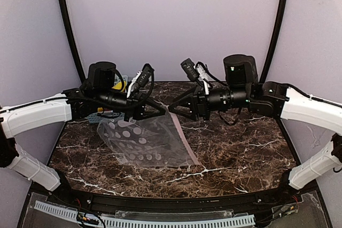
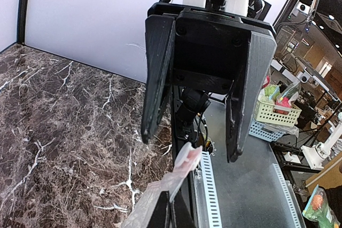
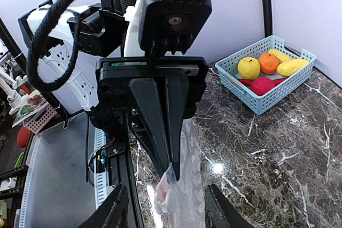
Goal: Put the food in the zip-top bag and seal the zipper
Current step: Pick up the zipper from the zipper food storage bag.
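While the left gripper (image 3: 172, 171) pinches the bag (image 1: 144, 142) at its edge, the right gripper (image 2: 191, 147) gapes wide; food (image 3: 269, 63) lies in the basket (image 3: 279, 97).

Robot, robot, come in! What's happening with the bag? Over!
Left tool shut on zip-top bag. Right tool open, by bag's pink edge. Food in basket, none bagged.

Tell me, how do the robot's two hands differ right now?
The right hand is open, its fingers spread wide, while the left hand is shut. The right hand grips nothing: the bag's pink strip lies loose by its fingertips. The left hand pinches the bag's clear plastic. Both hands are black and two-fingered, and both sit at the bag's far edge.
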Motion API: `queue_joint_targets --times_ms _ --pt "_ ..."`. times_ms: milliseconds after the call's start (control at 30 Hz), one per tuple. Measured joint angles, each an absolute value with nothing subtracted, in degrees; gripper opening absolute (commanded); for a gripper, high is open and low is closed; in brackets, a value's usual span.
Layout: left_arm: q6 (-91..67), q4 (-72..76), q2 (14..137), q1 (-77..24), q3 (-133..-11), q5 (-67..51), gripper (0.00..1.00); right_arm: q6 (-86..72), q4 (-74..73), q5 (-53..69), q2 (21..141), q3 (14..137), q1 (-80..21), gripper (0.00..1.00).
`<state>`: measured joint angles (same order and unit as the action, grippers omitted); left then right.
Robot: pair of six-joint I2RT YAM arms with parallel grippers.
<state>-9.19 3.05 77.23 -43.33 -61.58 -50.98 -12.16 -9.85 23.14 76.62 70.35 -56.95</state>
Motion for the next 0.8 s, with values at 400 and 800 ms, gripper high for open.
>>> queue_joint_targets --times_ms 400,800 --pt "-9.19 3.01 77.23 -43.33 -61.58 -50.89 0.01 -11.0 -11.05 22.17 78.3 70.98 -57.82 0.29" --pt "-9.19 2.92 77.23 -43.33 -61.58 -50.26 0.01 -10.35 -12.69 19.86 78.3 71.0 -58.04 0.11"
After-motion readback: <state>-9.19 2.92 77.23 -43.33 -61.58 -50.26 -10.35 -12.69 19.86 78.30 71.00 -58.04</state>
